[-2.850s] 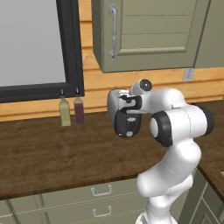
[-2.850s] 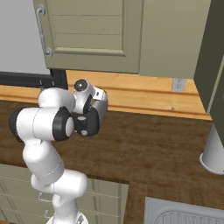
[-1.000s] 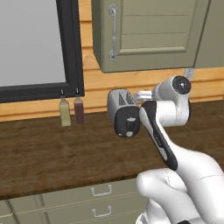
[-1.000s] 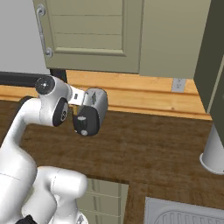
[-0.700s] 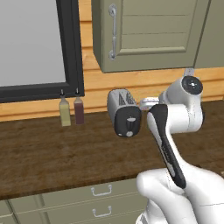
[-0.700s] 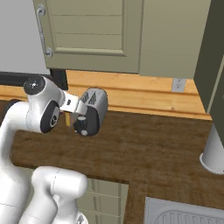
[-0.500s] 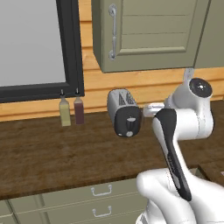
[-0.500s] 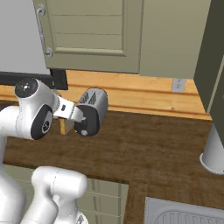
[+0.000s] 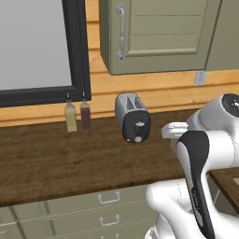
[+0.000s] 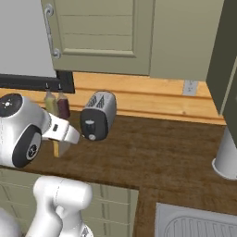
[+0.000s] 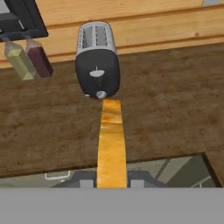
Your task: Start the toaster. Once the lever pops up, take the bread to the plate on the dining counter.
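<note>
the claw (image 11: pixel 112 181) is clamped on the bread (image 11: pixel 111 140), an orange-tan slice held edge-on above the dark wooden table (image 11: pixel 175 96). beyond its far end stands the toaster (image 11: pixel 96 59), black panel facing the hand. two bottles (image 11: pixel 26 59) stand to its left by the wall. no writing is legible.

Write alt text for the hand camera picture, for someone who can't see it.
A thin tan-orange slice of bread is held edge-on in the robot's shut jaws, pointing toward a small silver toaster with a black end panel on a dark wooden worktop. Two small bottles stand against the wall beside the toaster.
</note>
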